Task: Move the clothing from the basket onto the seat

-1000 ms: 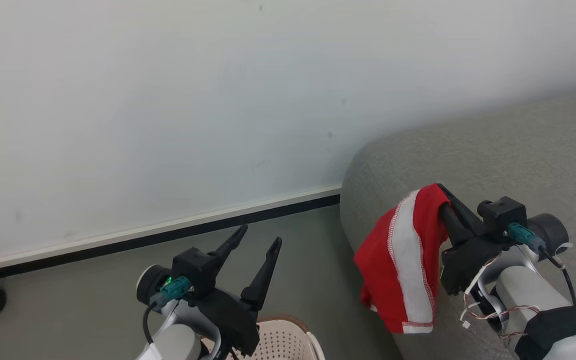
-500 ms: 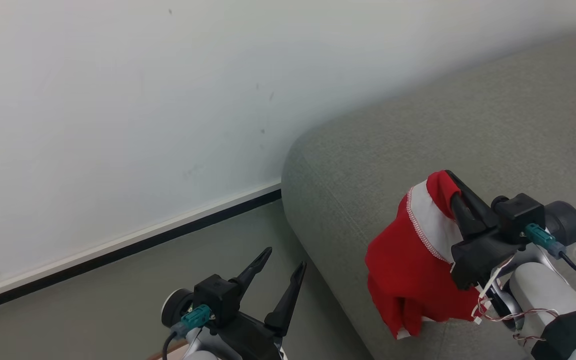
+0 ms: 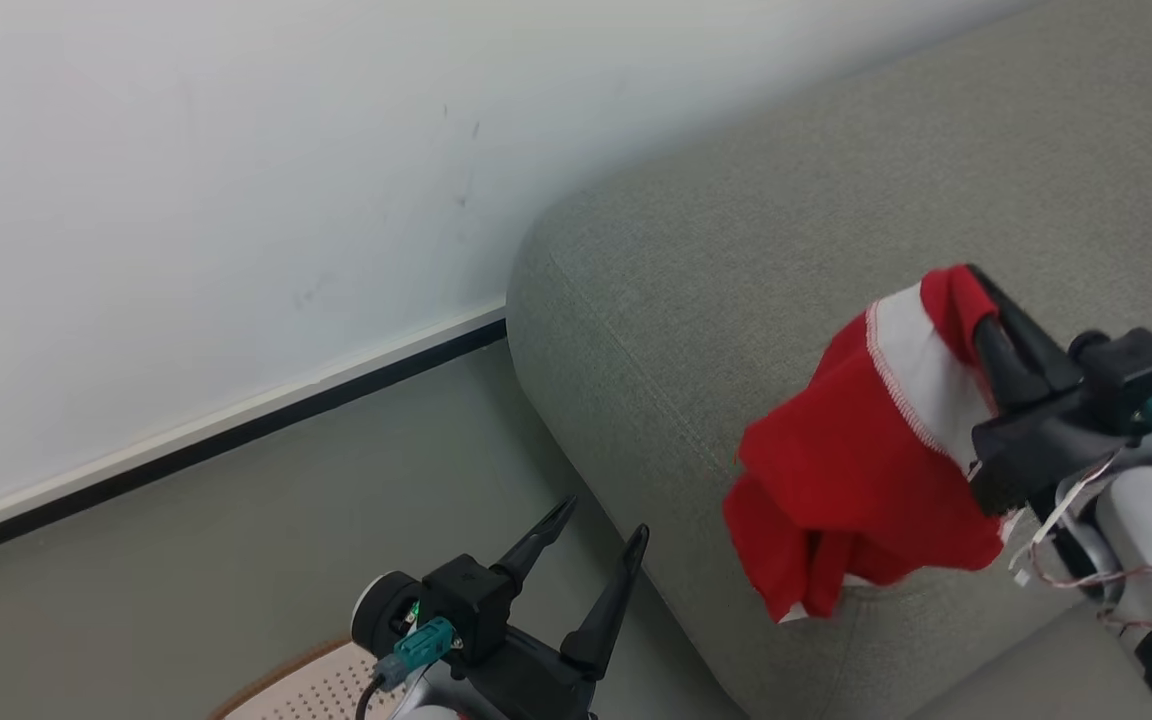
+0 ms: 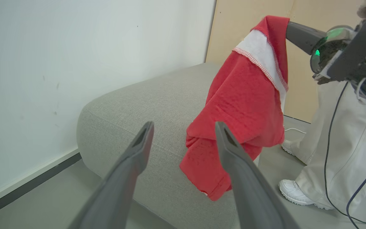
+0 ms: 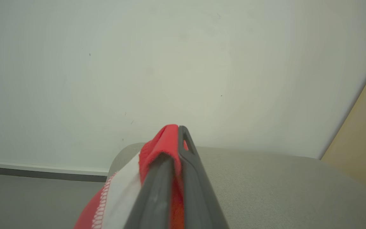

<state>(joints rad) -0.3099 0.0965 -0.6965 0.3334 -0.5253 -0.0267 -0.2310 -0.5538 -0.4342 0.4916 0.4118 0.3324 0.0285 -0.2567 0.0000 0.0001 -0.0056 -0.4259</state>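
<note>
Head view: a part of the basket (image 3: 321, 690) shows at the lower left. Beside it the left gripper (image 3: 604, 518) holds its fingers wide apart and empty, over the floor (image 3: 236, 540). Further right, the clothing (image 3: 866, 470) hangs above the seat (image 3: 736, 300), and the right gripper (image 3: 984, 295) clamps its top edge.

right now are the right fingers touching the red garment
Touching. The right wrist view shows the red garment pinched between the shut right fingers, with the fabric folded over their tips.

Right pincer (image 3: 974, 278) carried the clothing (image 3: 856, 470) farther over the seat (image 3: 736, 250).
</note>
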